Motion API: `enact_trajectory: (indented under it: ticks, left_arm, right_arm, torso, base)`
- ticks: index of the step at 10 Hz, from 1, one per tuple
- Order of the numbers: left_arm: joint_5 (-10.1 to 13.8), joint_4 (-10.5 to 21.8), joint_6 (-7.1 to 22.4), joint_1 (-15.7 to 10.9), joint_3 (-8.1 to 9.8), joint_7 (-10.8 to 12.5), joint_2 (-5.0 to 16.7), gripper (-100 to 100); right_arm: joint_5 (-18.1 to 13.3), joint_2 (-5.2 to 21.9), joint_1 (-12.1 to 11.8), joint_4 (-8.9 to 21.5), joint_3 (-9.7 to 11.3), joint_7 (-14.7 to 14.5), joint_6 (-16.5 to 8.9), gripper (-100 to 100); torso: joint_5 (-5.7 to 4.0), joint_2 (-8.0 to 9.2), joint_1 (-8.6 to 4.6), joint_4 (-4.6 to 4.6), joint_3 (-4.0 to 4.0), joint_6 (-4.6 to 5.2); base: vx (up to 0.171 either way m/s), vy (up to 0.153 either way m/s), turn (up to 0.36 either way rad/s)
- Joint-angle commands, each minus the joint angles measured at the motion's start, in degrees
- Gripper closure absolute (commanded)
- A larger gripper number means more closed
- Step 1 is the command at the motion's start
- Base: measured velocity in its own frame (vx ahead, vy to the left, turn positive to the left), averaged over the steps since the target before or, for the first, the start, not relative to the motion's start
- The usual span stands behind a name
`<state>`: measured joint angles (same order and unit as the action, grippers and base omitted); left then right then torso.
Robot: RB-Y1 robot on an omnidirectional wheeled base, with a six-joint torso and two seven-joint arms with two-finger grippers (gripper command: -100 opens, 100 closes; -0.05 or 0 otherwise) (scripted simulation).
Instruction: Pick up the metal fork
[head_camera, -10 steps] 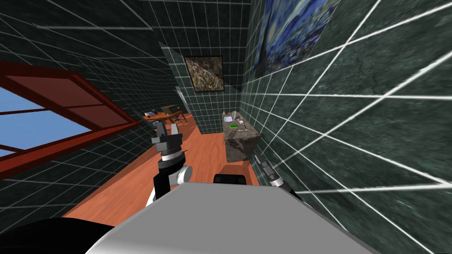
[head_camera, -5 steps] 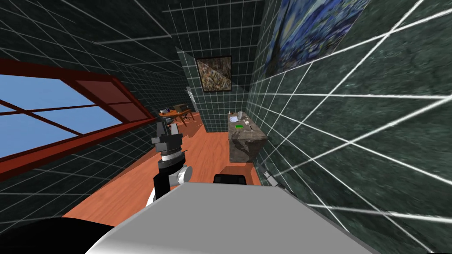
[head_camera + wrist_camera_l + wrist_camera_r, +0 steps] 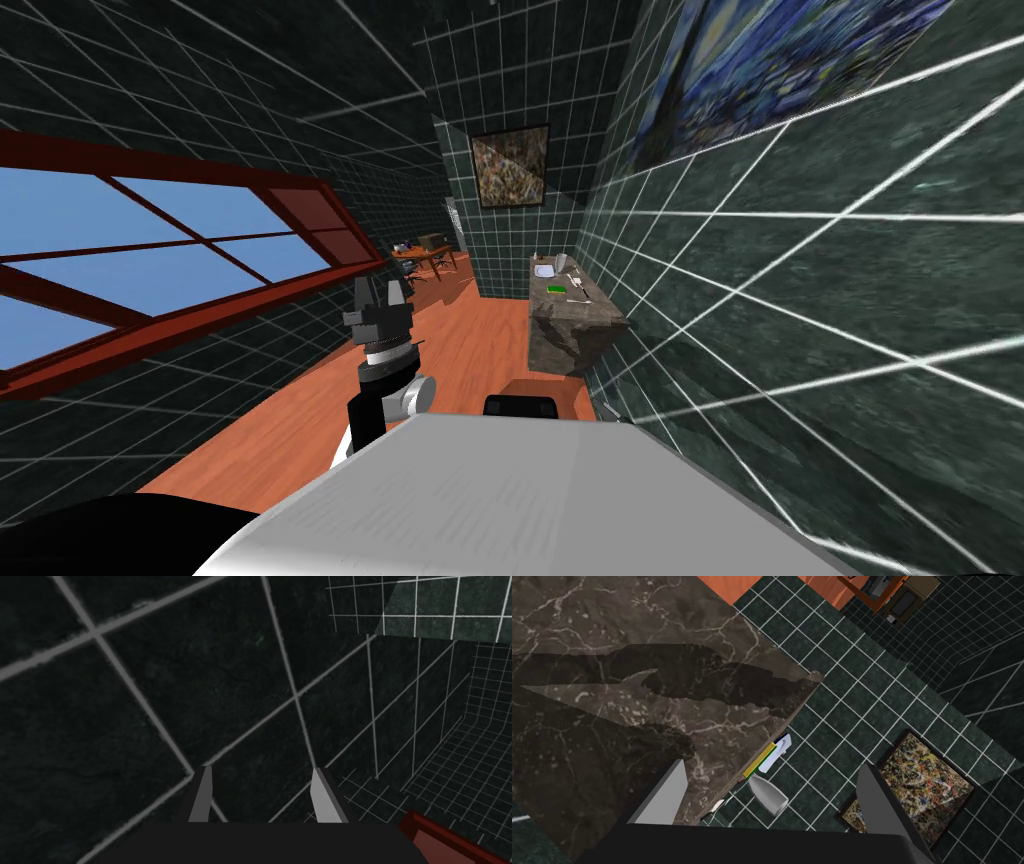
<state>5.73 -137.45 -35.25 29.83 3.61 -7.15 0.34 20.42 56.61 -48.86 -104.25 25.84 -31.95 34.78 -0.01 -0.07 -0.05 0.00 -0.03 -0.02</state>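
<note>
L gripper (image 3: 379, 291) is up in front, fingers apart, nothing in it. R gripper (image 3: 773, 765) has fingers spread wide, empty, and points at the brown marble side of the counter (image 3: 575, 335). Counter stands along the R wall ahead, well apart from both grippers. Fork (image 3: 577, 290) is on the counter top, apparently one of the thin pale bits just beside the green block (image 3: 557, 290); too small to tell tines or orientation. R wrist cam sees the top edge-on: green block w/ a yellow side, then a white-blue item (image 3: 777, 750) and a grey cup (image 3: 768, 796) near the rim. Framed picture (image 3: 510, 165) on the far wall beyond the counter, blue painting (image 3: 790, 60) on the R wall above it. Red-framed window (image 3: 150, 240) on L wall, orange floor (image 3: 470, 345), desk (image 3: 428, 255) at far end.
</note>
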Motion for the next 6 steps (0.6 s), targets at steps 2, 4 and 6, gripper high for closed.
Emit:
enact_trajectory:
  ticks: [2,4,6]
  left_arm:
    - [0.00,0.00,0.00,0.01,0.01,0.00,0.00,0]
    - [0.00,0.00,0.00,0.01,0.01,0.00,0.00,0]
    - [0.00,0.00,0.00,0.02,0.01,0.00,0.00,0]
  right_arm:
    - [1.24,4.55,-1.43,3.21,2.21,-4.20,-0.46,-100]
    - [2.15,8.00,-2.62,5.72,3.39,-6.66,-0.59,-100]
    - [3.01,10.76,-3.78,7.82,4.51,-9.26,-0.70,-100]
  torso:
    - [-0.01,-0.01,-0.02,0.00,-0.01,0.06]
    - [-0.01,-0.04,-0.03,-0.01,-0.03,0.05]
    - [-0.01,-0.07,-0.03,-0.01,-0.04,0.07]
  base:
    - [0.013,0.013,0.245]
    - [0.020,0.013,0.302]
    - [0.025,0.012,0.243]
